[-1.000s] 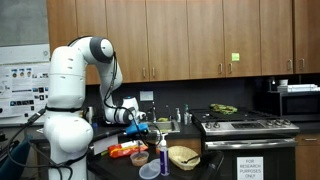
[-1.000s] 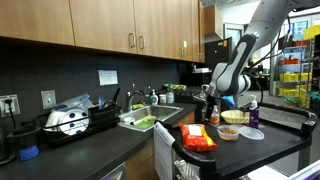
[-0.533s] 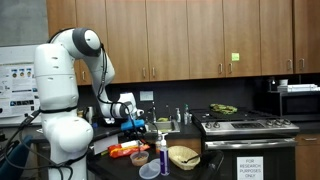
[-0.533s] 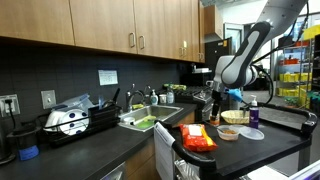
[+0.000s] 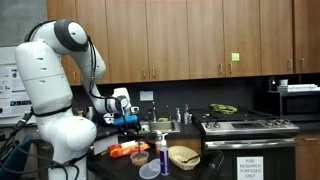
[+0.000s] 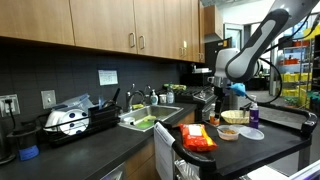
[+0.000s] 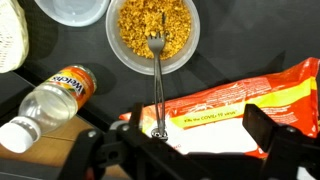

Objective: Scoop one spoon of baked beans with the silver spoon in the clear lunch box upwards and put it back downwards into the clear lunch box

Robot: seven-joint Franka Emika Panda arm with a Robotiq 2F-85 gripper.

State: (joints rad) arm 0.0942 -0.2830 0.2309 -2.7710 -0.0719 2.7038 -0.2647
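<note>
The clear lunch box [image 7: 154,38] is a round clear container filled with baked beans. It stands on the dark counter at the top of the wrist view. The silver spoon [image 7: 157,85] rests with its head in the beans. Its handle runs down over the rim and above an orange packet [image 7: 240,95]. My gripper [image 7: 185,150] is open and empty, above the packet, with the handle's end near its left finger. In both exterior views the gripper [image 5: 130,122] [image 6: 215,99] hovers above the counter, beside the lunch box [image 6: 229,132].
A plastic bottle with an orange label [image 7: 55,100] lies to the left of the spoon. A clear lid [image 7: 75,10] and a woven basket [image 7: 10,40] lie beyond it. A sink [image 6: 145,122], a stove [image 5: 245,125] and wall cabinets surround the counter.
The arm has moved back a little. The gripper has drawn up and away from the bottle, towards the orange packet.
</note>
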